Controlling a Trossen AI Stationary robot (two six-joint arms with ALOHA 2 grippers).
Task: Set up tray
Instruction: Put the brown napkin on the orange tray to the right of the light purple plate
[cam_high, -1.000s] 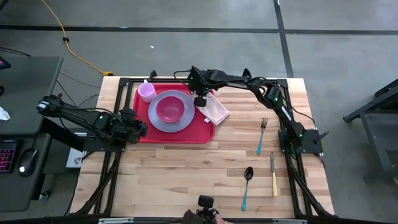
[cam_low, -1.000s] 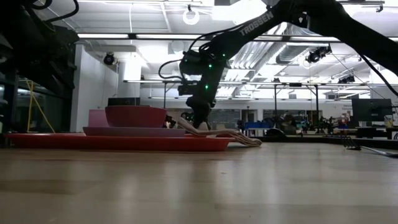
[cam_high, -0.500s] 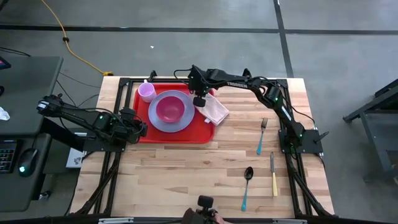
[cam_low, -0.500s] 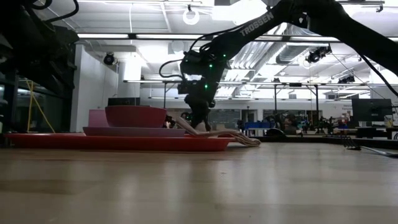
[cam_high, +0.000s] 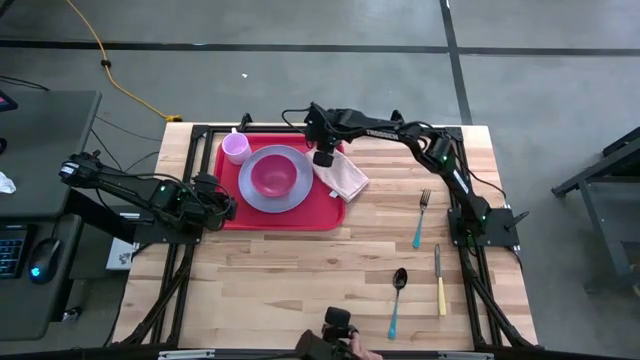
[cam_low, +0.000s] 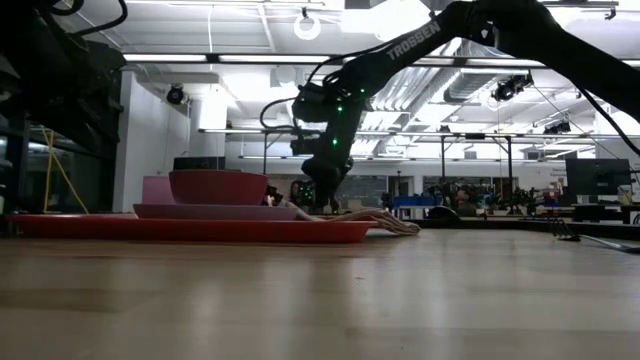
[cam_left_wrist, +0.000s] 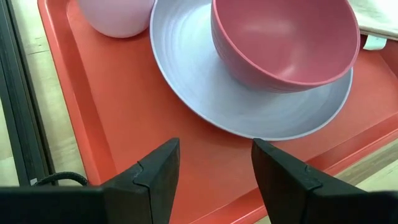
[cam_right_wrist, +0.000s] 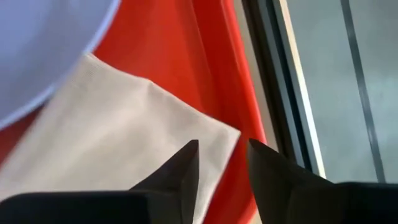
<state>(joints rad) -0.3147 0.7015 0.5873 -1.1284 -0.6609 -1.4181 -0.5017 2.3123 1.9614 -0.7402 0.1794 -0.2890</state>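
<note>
Right end effector (cam_high: 323, 158) let go of napkin (cam_high: 345, 178), fingers now apart | above tray (cam_high: 285, 215) far-right corner

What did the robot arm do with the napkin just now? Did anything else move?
The right gripper opened, let go of the napkin and moved a little sideways. The napkin now lies flat, partly on the tray and partly on the table. The left gripper stayed open at the tray's edge. The plate, bowl, cup, fork, spoon and knife did not move.
</note>
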